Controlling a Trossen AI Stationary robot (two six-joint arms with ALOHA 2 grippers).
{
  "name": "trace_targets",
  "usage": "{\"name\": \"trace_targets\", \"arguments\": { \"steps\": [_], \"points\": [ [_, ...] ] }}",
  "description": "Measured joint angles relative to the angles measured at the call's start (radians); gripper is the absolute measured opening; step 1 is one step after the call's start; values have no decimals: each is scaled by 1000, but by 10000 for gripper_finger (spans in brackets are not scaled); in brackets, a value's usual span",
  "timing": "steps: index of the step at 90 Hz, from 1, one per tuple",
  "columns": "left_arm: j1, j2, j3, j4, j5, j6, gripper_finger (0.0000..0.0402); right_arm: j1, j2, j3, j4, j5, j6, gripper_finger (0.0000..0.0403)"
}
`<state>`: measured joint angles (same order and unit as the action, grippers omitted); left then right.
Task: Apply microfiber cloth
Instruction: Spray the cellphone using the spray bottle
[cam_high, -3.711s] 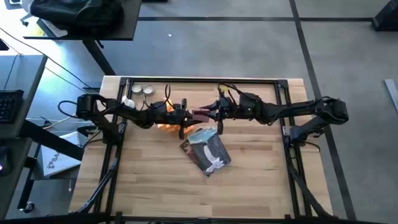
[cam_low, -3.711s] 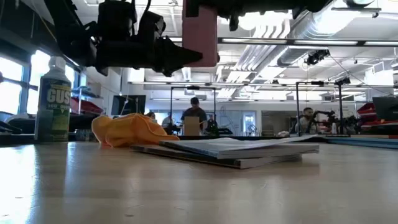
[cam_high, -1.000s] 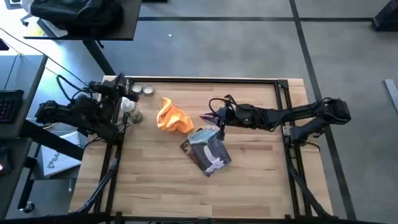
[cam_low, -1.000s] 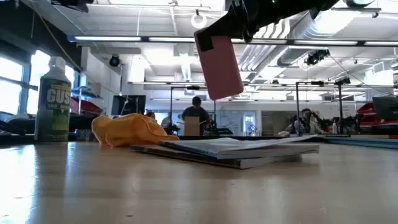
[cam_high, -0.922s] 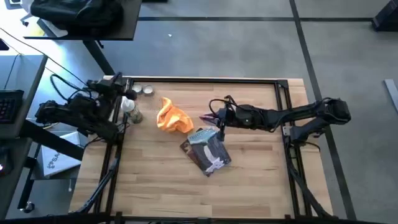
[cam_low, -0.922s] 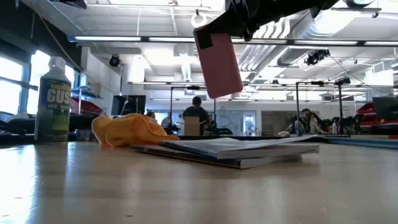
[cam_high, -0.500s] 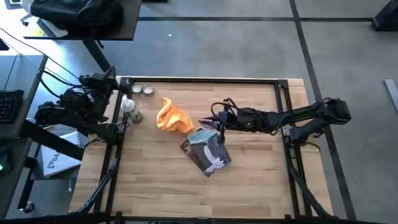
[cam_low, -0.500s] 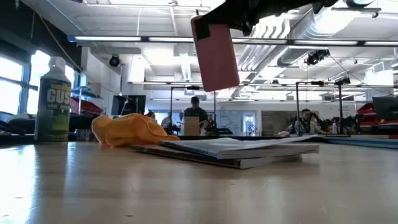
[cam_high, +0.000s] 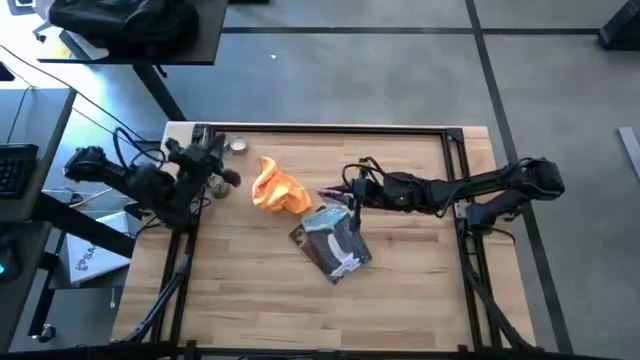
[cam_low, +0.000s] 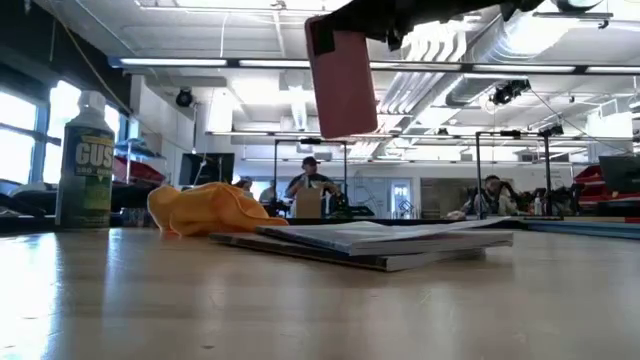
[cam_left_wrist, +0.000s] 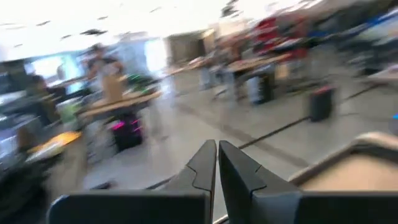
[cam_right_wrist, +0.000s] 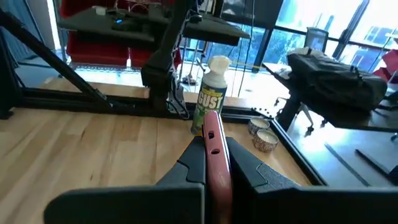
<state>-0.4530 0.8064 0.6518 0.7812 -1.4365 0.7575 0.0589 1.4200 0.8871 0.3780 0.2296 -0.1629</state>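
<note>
The orange-yellow microfiber cloth lies crumpled on the table left of centre, also seen in the low view; no gripper touches it. My right gripper hovers just right of it, above the printed packet, shut on a pink phone. My left gripper is over the table's far left corner, left of the cloth. Its fingers are shut with nothing between them. My right gripper pinches the phone between its two fingers, one on each flat face, at the phone's upper end. The arm reaches in from the table's right. The phone hangs below the fingers, nearly upright, lifted well clear of the packet and the table.
A green-labelled spray bottle stands at the far left, near my left gripper, also in the right wrist view. Two small tins sit by the far left corner. The packet lies flat at the centre. A black frame rail runs along the far edge.
My left arm, folded back off the table's left edge, has swung out toward the table's right and now reaches over the far left corner by the bottle. My right gripper has risen a little and shifted slightly left; the phone hangs straighter. The cloth has not moved.
</note>
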Motion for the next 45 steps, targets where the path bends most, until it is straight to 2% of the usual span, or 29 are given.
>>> {"name": "trace_targets", "arguments": {
  "steps": [13,24,34,40,45],
  "points": [
    [-75,6,0,-34,217,-52,0,0,0,0,-1,0,4,0],
    [-90,-25,5,-221,522,-183,0,1,0,0,-2,0,4,0],
    [-24,-39,43,-438,801,-342,0,1,0,0,-3,0,4,0],
    [38,-37,73,-553,871,-415,0,1,0,0,-3,0,4,0],
    [95,-36,95,-628,850,-470,0,1,0,0,-2,0,4,0]
  ]
}}
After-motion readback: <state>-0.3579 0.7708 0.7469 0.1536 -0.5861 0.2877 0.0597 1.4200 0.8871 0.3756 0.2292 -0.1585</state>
